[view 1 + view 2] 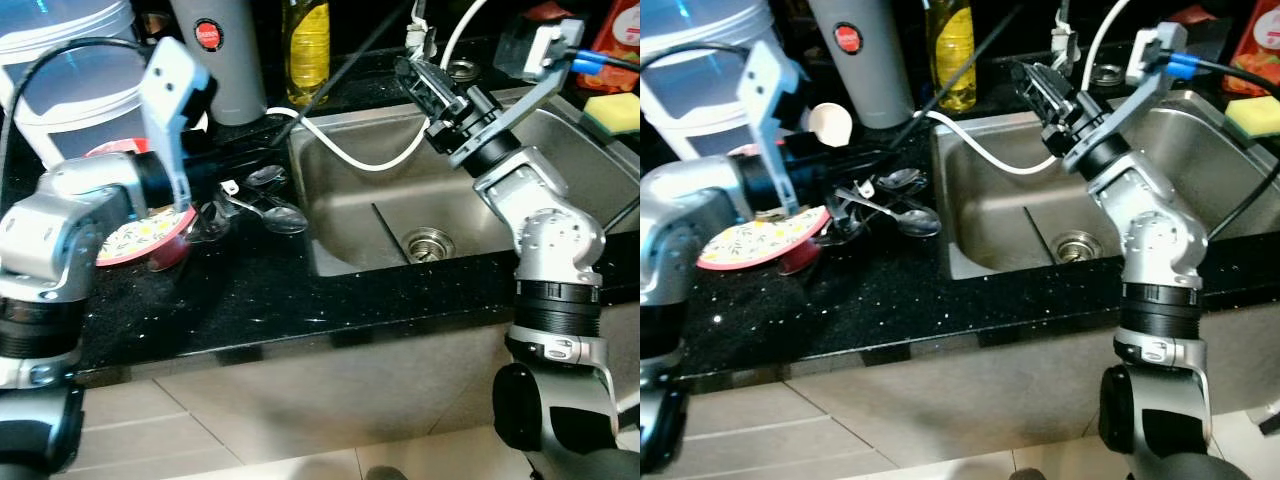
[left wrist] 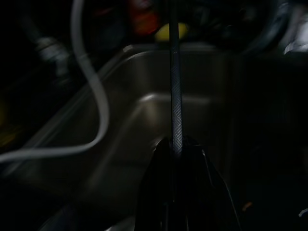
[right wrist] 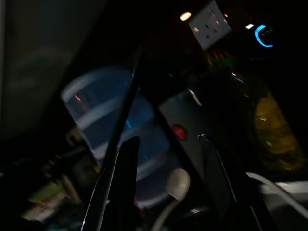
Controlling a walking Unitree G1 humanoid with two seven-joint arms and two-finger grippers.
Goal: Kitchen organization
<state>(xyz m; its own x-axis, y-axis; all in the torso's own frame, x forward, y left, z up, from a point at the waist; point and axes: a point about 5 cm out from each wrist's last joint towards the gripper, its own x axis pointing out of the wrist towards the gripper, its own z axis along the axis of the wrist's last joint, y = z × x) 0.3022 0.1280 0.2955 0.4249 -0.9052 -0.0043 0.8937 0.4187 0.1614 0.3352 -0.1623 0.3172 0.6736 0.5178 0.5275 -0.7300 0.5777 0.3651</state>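
My left gripper (image 2: 176, 146) is shut on a thin black rod (image 2: 175, 86). The rod slants up from the counter toward the back wall (image 1: 345, 60). It is probably a long utensil handle, and its ends are hidden. My right gripper (image 1: 1032, 78) hangs open above the middle of the sink's back edge, with nothing between its fingers (image 3: 122, 183). It faces the clutter on the counter. Several metal spoons (image 1: 268, 205) lie in a heap on the black counter, left of the sink. Beside them, under my left arm, sits a flowered plate with a pink rim (image 1: 755, 240).
The steel sink (image 1: 345, 195) has a drain (image 1: 428, 243), and a white hose (image 1: 350, 155) loops into it. A grey flask (image 1: 222, 60), a yellow oil bottle (image 1: 308, 50) and stacked clear plastic tubs (image 1: 70, 70) stand behind. A yellow sponge (image 1: 612, 110) lies at the far right.
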